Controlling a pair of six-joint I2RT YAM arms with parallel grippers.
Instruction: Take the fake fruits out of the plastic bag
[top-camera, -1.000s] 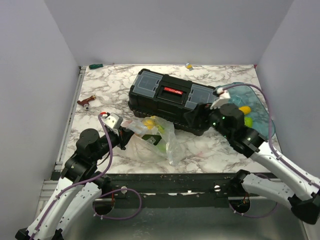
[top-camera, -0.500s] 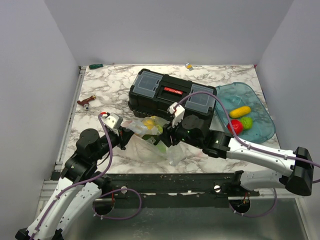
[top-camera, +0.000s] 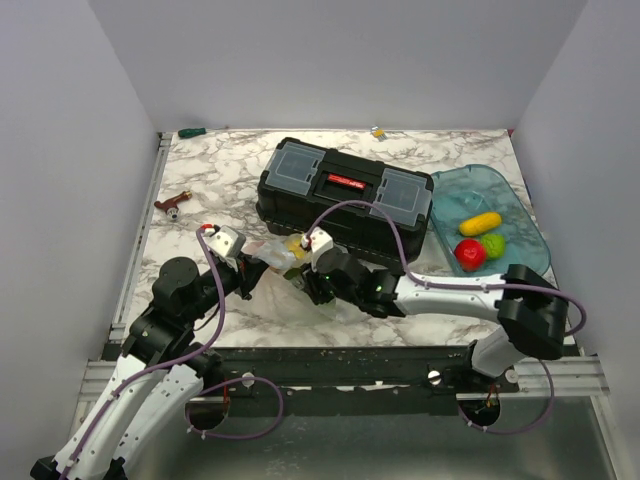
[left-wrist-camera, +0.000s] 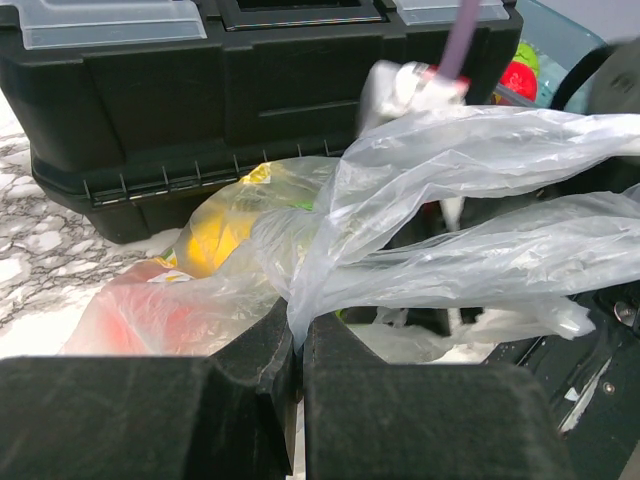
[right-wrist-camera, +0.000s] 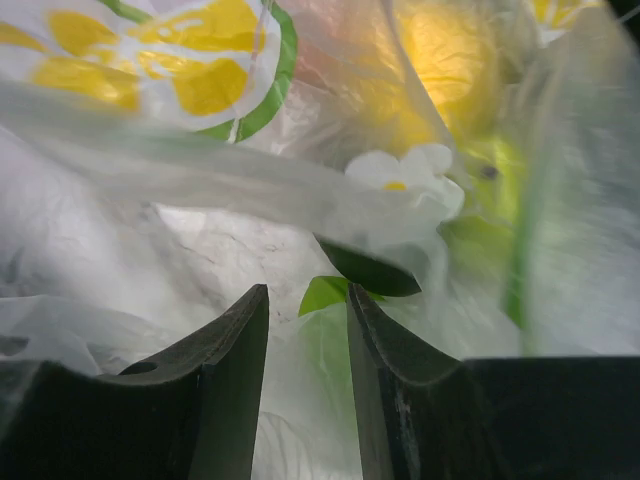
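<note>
Within the last second the right arm had swung off the blue tray (top-camera: 470, 190) at the table's right side, crossed in front of the black toolbox (top-camera: 345, 195), and pushed the right gripper (top-camera: 308, 284) into the mouth of the plastic bag (top-camera: 283, 252). Its fingers had narrowed as it went. In the right wrist view they stood a slim gap apart, with bag film and a sliver of green just beyond the tips. I could not tell whether they had yet closed on a fruit or only on plastic.

The left gripper (left-wrist-camera: 298, 335) had not moved through all this. It sat pinched shut on a gathered fold of the bag's film, holding the near-left side taut so the opening faced the incoming arm. By my reading, this was the start of another pick – one hand anchoring, the other reaching.

The tray held three fruits lying close together: a yellow one (top-camera: 480, 222), a green one (top-camera: 493, 245) and a red one (top-camera: 470, 254).

The bag lay on the marble tabletop just in front of the toolbox and was not yet empty. Through the film the left wrist camera showed a yellow fruit (left-wrist-camera: 215, 235) and a reddish-orange one (left-wrist-camera: 140, 305) beside it. The right wrist view added a light-green one (right-wrist-camera: 490, 175) (blurred by the plastic, so the count stayed uncertain) – at least three were left to lift out.
</note>
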